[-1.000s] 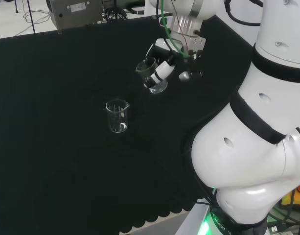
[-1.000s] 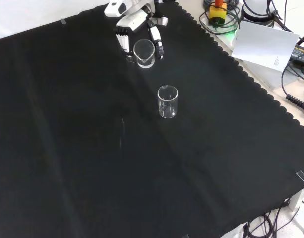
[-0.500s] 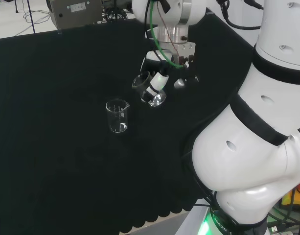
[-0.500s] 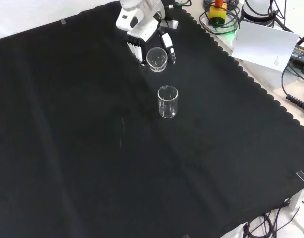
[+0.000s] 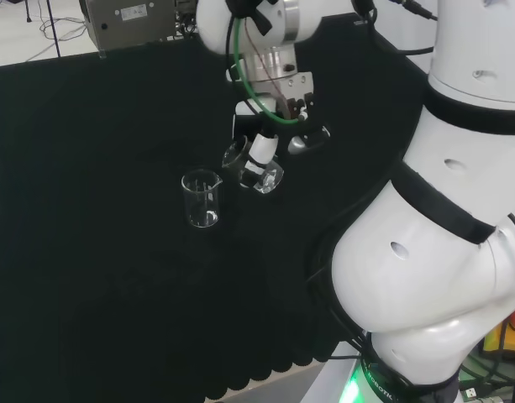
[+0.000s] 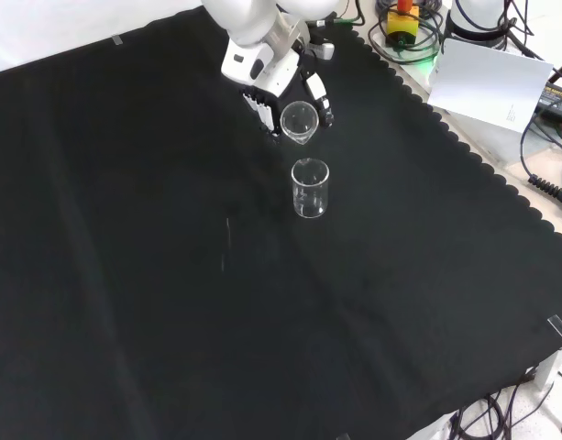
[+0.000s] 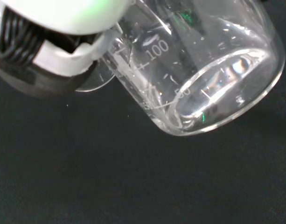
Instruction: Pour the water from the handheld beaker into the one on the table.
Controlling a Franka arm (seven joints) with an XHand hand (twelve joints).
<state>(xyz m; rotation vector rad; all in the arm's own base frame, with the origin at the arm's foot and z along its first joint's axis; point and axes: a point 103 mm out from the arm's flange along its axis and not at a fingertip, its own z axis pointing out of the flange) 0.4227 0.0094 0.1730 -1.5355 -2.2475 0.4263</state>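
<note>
Handheld beaker (image 7: 198,79) tilted in hand (image 6: 271,78), marked 100, 50

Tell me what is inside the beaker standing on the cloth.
The standing beaker looks empty, with the black cloth showing through it; a thin film of water could not be told.

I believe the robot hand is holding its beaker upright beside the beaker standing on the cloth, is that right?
Not quite: the robot hand holds its beaker tilted, mouth leaning toward the beaker standing on the cloth. The head view shows the tilt plainly; the rest is right.
</note>
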